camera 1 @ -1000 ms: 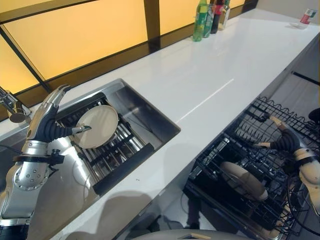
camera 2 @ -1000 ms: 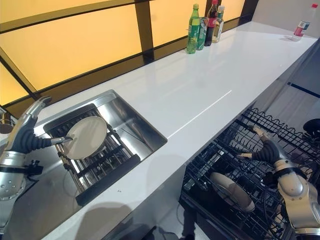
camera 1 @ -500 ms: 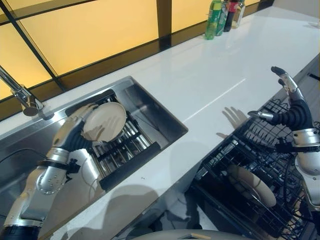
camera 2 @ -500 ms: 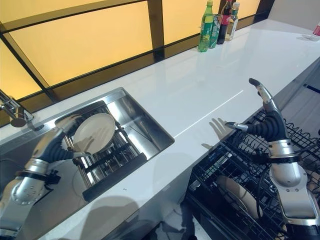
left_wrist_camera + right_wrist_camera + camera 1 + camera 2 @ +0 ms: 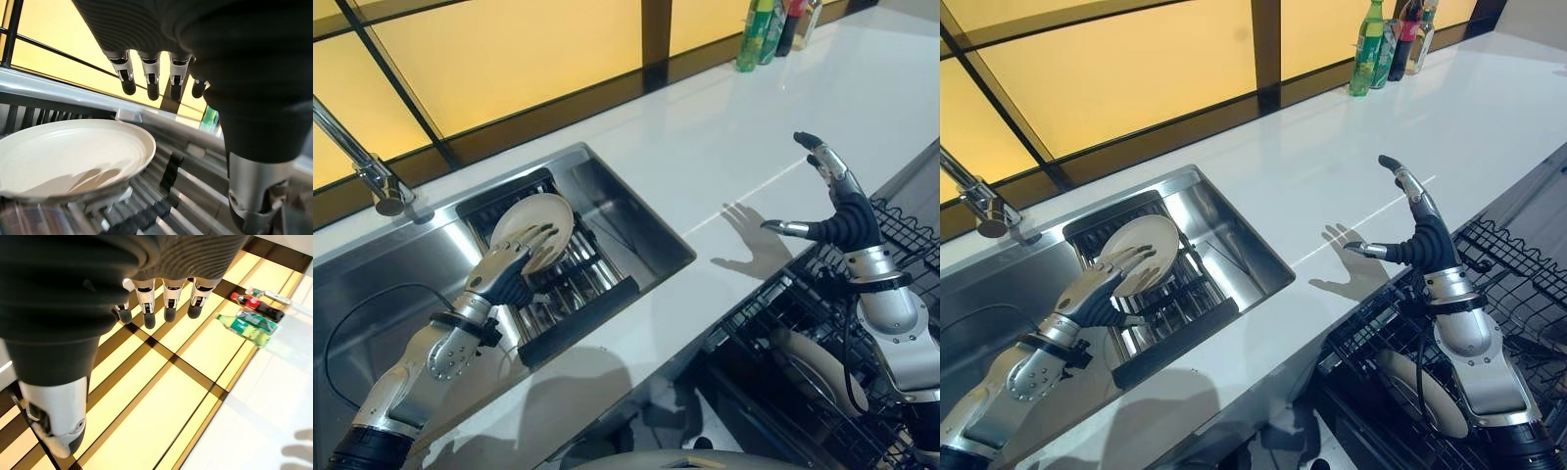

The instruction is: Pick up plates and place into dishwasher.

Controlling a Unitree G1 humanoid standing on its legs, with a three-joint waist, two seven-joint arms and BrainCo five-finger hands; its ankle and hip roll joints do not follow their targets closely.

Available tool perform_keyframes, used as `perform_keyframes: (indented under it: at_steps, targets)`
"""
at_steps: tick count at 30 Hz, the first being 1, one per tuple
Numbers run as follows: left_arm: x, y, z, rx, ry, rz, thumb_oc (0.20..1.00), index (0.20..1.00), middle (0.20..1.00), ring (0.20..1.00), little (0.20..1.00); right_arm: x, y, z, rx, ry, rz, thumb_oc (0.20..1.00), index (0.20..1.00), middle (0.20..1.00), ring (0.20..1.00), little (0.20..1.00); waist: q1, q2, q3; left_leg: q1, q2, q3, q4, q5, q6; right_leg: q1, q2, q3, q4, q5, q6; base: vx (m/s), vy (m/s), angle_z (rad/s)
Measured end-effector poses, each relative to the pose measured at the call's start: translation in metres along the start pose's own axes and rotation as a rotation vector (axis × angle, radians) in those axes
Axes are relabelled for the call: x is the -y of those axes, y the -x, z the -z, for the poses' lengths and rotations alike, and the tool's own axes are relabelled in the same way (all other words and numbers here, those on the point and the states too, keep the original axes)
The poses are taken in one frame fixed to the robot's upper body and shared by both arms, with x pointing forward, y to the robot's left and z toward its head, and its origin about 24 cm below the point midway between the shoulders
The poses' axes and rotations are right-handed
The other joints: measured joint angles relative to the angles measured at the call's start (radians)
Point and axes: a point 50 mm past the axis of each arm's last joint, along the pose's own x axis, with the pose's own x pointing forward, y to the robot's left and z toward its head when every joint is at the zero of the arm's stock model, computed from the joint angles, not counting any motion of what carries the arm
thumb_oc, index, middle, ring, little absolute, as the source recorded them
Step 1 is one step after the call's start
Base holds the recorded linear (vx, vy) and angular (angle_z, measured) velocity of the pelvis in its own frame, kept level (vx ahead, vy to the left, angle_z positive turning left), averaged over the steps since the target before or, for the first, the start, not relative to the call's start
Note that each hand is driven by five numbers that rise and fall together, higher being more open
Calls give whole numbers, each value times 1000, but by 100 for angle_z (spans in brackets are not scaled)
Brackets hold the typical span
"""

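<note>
A cream plate leans on the ribbed metal rack set inside the steel sink, its rim propped up and its face turned toward the robot. The left hand hovers over the plate's near edge with fingers straight and spread, holding nothing; whether the tips touch the plate cannot be told. The right hand is raised above the white counter at the edge of the dishwasher rack, fingers extended and thumb splayed, also empty. A second plate already stands in the black wire basket below.

The plate looks like glazed ceramic: stiff, smooth, moderately heavy for its shape, and likely slick against metal fingertips. It would chip or crack if dropped on the steel rack. Its shallow dished profile and raised rim offer the best hold, with thumb under the rim and fingers across the face, near the upper edge that stands clear of the bars. The lower edge rests on top of the rack's ribs, so a lift rather than a slide seems wiser.

The sink is brushed steel, the counter glossy white, the window panels behind amber. A tap arches over the basin; bottles stand at the counter's far end.
</note>
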Motion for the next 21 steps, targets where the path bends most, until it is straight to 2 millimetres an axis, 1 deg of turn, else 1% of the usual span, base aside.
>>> perform_keyframes:
  at_steps: [2,7,8,10,14,17,21]
  targets:
    - [4,-1,4,-17,-49,-7,1000,1000,1000,1000,1000,1,0,0,0,-4,5,1000,1000,1000,1000,1000,-2,1,11,0,-1,1,0,0,0,0,-1,0,0,0,1,57,51,0]
    - [23,3,38,-172,-154,-23,1000,1000,1000,1000,1000,4,-5,-3,17,-17,16,1000,1000,1000,1000,1000,-6,2,29,-1,-1,3,0,0,0,-2,-1,1,0,0,1,63,49,-1]
    - [25,4,42,-196,-166,-32,1000,1000,1000,1000,1000,3,-5,-3,18,-19,13,1000,1000,1000,1000,1000,-7,0,34,-1,-2,4,1,0,0,-2,-2,1,0,-1,1,37,41,-1]
    - [29,7,45,-207,-205,-46,1000,1000,1000,1000,1000,-2,-5,-3,16,-28,-4,1000,1000,1000,1000,1000,-7,-3,41,-1,-2,5,2,0,0,-5,-2,2,0,-1,1,22,34,0]
    - [38,8,48,-244,-217,-103,1000,1000,1000,1000,1000,-9,-7,-4,24,-44,-27,1000,1000,1000,1000,1000,-9,-4,46,-4,-2,7,3,0,0,-11,-2,4,0,0,1,34,37,-1]
    - [39,8,49,-257,-232,-144,1000,1000,1000,1000,1000,-9,-9,-6,37,-44,-24,1000,1000,1000,1000,1000,-9,-5,48,-4,-1,27,3,0,0,-13,-2,7,0,0,1,44,30,-3]
    - [42,9,52,-289,-232,-185,1000,1000,1000,1000,1000,-9,-9,-6,37,-43,-26,1000,1000,1000,1000,1000,-8,-5,49,-13,-1,28,6,0,0,-21,-1,10,0,0,1,46,17,-2]
